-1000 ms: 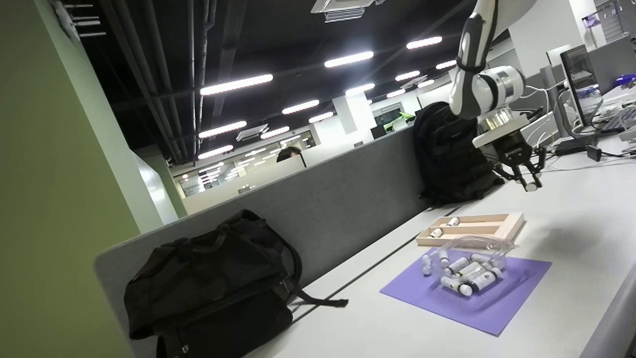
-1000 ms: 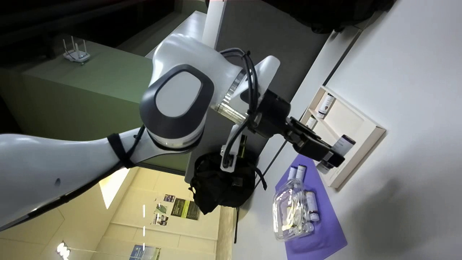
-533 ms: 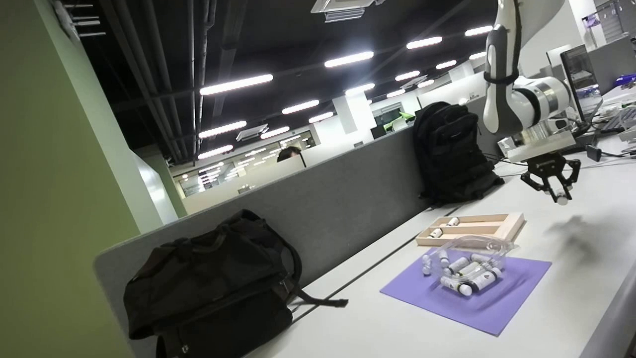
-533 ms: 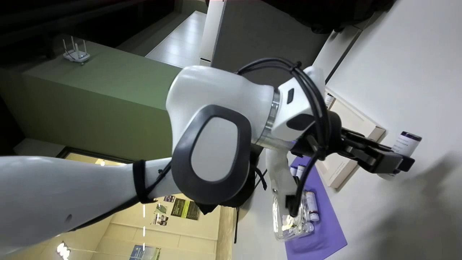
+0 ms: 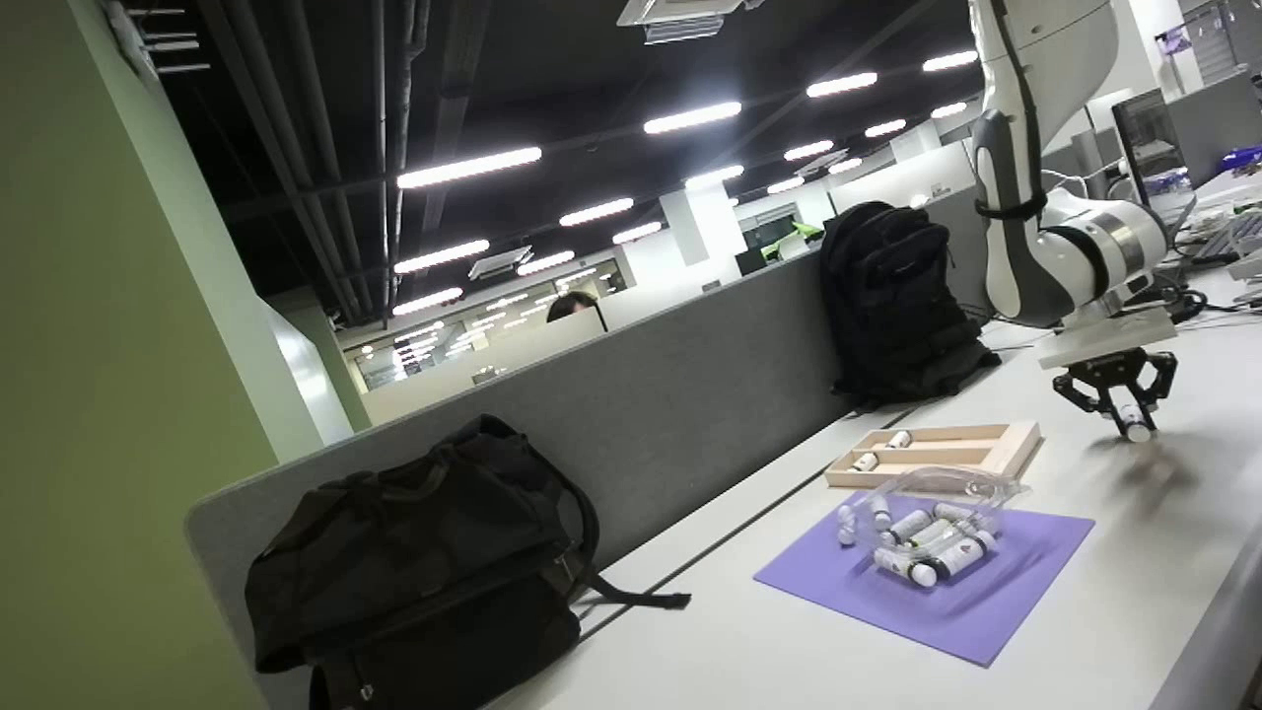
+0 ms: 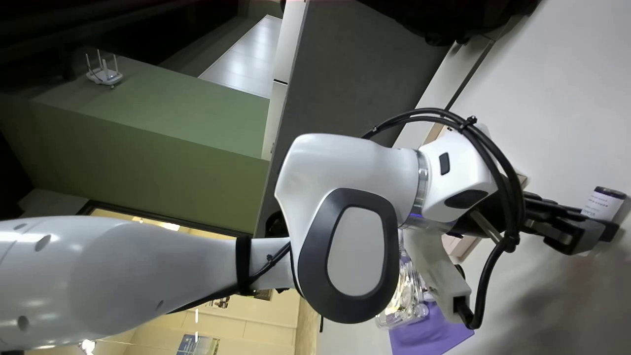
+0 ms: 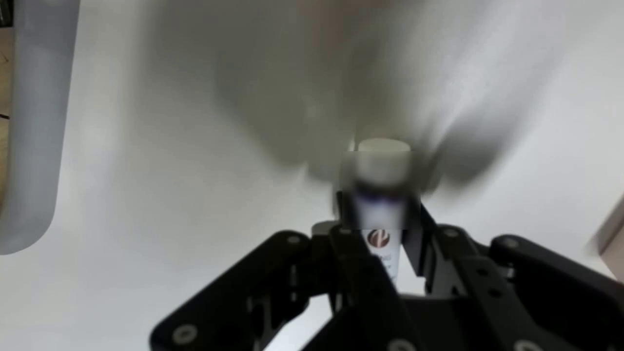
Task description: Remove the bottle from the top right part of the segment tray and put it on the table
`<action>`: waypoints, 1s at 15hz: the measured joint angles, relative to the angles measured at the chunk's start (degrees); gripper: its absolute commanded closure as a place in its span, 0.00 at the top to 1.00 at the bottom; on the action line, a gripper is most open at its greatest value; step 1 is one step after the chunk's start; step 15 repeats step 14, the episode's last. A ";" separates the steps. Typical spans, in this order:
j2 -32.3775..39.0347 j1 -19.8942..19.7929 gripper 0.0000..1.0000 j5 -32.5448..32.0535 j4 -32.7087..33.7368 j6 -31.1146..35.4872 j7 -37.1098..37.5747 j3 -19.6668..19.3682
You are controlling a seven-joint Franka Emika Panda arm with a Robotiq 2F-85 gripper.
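- Pincer closed snugly on bottle, above table
- Label: round reddish emblem — lettering blurred
- Segment tray at pincer's nine o'clock, in an exterior view

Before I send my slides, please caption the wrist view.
The gripper holds a white-labelled bottle, its round logo showing, over the table.

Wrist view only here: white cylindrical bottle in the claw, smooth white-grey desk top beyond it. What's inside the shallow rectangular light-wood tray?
Observer: In an exterior view, two more white cylindrical bottles lie in the light-wood tray.
Operator: Copy. And the end I can't see, on what I'm holding?
Observer: In an exterior view, the held bottle shows a dark end, sticking out.
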 measured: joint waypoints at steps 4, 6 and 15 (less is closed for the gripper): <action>0.32 0.96 0.85 2.72 0.06 0.59 -0.75 -0.01; 0.32 1.27 0.98 3.76 0.16 0.59 -1.12 -0.01; -2.46 2.91 1.00 4.32 0.27 -0.48 -2.07 -1.45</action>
